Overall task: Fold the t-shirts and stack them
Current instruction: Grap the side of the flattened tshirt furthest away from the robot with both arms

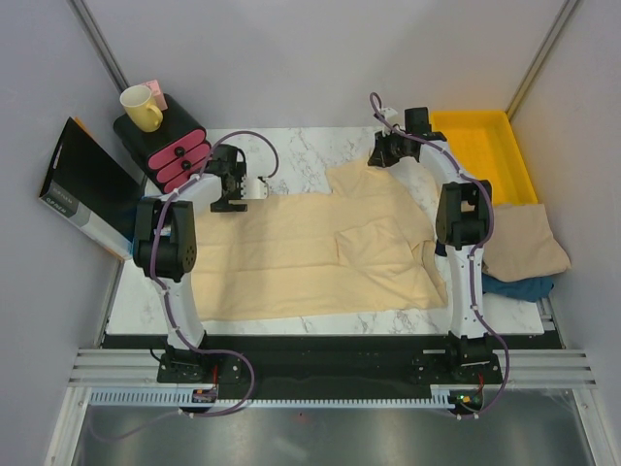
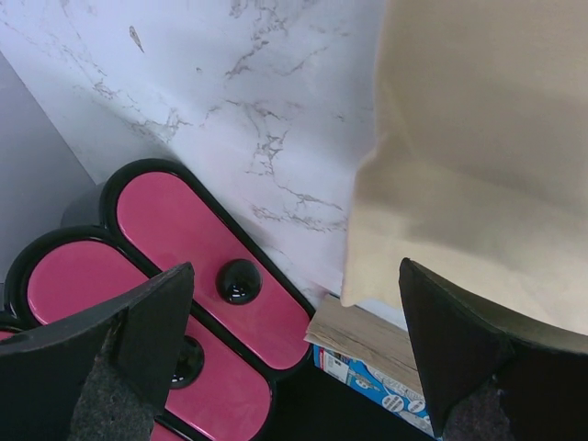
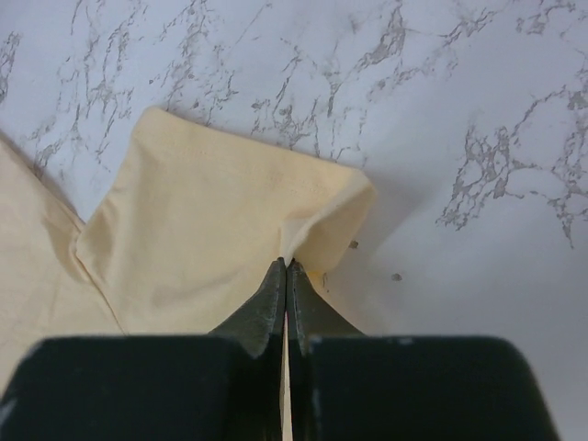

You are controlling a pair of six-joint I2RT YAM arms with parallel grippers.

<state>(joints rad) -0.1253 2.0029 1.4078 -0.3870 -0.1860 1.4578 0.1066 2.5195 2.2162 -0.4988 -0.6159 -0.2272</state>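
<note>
The right gripper [image 3: 287,268] is pinching the far sleeve [image 3: 220,211] of the cream t-shirt [image 1: 291,257], which is lying spread lengthwise left to right across the table [image 1: 291,150], while the left gripper [image 2: 294,276] is hovering wide open over its far-left corner.

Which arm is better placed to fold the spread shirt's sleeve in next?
Right. The right gripper is shut on the sleeve; the left gripper hangs open over the shirt edge, empty.
</note>
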